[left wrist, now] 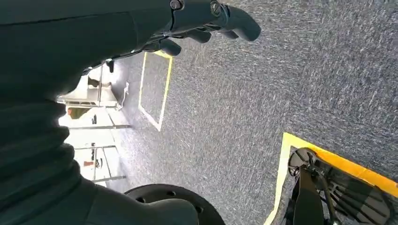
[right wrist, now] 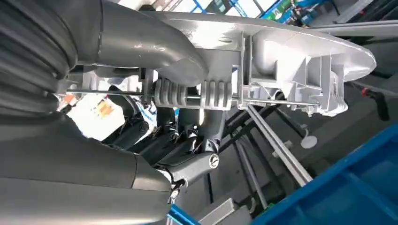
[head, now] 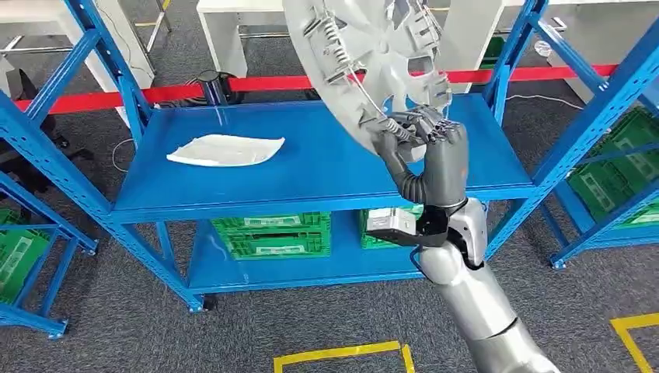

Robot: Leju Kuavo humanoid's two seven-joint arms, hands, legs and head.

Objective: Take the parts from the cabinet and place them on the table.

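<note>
My right hand [head: 426, 146] grips the lower rim of a large silver wheel cover [head: 365, 54] and holds it up, tilted, above the blue shelf [head: 326, 167] with its ribbed back and wire ring facing me. The right wrist view shows my thumb [right wrist: 155, 44] on one face of the wheel cover [right wrist: 291, 51] and the darker fingers [right wrist: 197, 136] curled behind its rim. A flat white part [head: 225, 149] lies on the left of the same shelf. My left hand [left wrist: 206, 21] hangs over grey carpet, fingers loosely curled around nothing.
Green crates [head: 272, 235] sit on the lower shelf, and more green crates [head: 622, 179] fill the rack at right. Blue rack posts [head: 47, 163] stand on both sides. A red barrier tape [head: 256, 84] runs behind. Yellow floor markings [head: 342, 355] lie on the carpet.
</note>
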